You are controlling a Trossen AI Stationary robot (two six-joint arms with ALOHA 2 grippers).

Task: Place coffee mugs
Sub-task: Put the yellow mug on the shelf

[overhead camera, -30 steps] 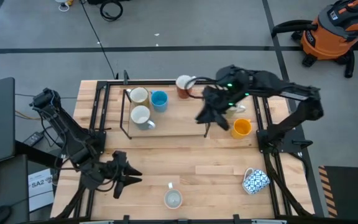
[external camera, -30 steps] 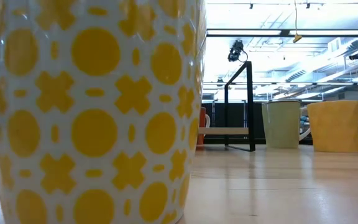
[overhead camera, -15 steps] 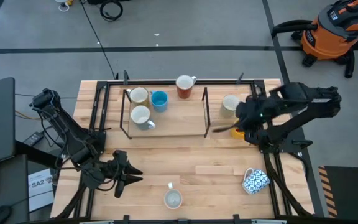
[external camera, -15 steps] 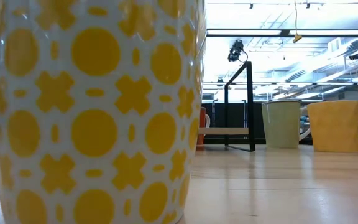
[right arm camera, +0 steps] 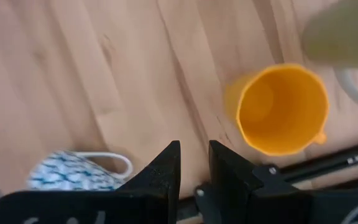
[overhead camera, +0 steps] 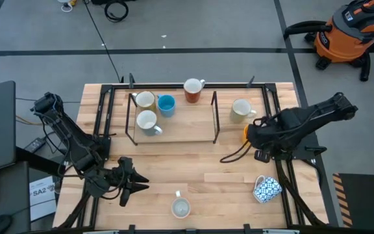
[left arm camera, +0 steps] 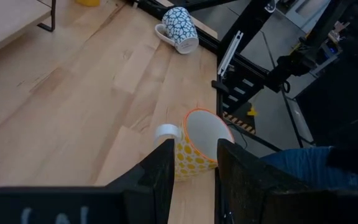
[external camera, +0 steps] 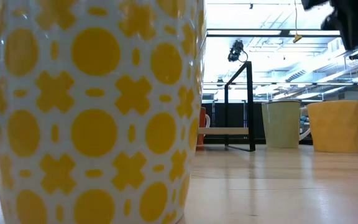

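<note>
The right hand (overhead camera: 257,138) hangs over the right edge of the tabletop (overhead camera: 174,166), above the orange-yellow mug (right arm camera: 283,109), its fingers a narrow gap apart and holding nothing. The blue-and-white patterned mug (overhead camera: 267,188) lies on its side nearer the front right corner. A pale green mug (overhead camera: 241,110) stands just behind the orange-yellow one. On the black-framed rack (overhead camera: 174,133) sit two white mugs (overhead camera: 145,120), a blue mug (overhead camera: 166,104) and a red-brown mug (overhead camera: 192,90) — all upright. The left hand (overhead camera: 130,183) waits at the front left, fingers slightly apart and empty, facing a yellow-patterned mug (left arm camera: 194,144) by the front edge.
</note>
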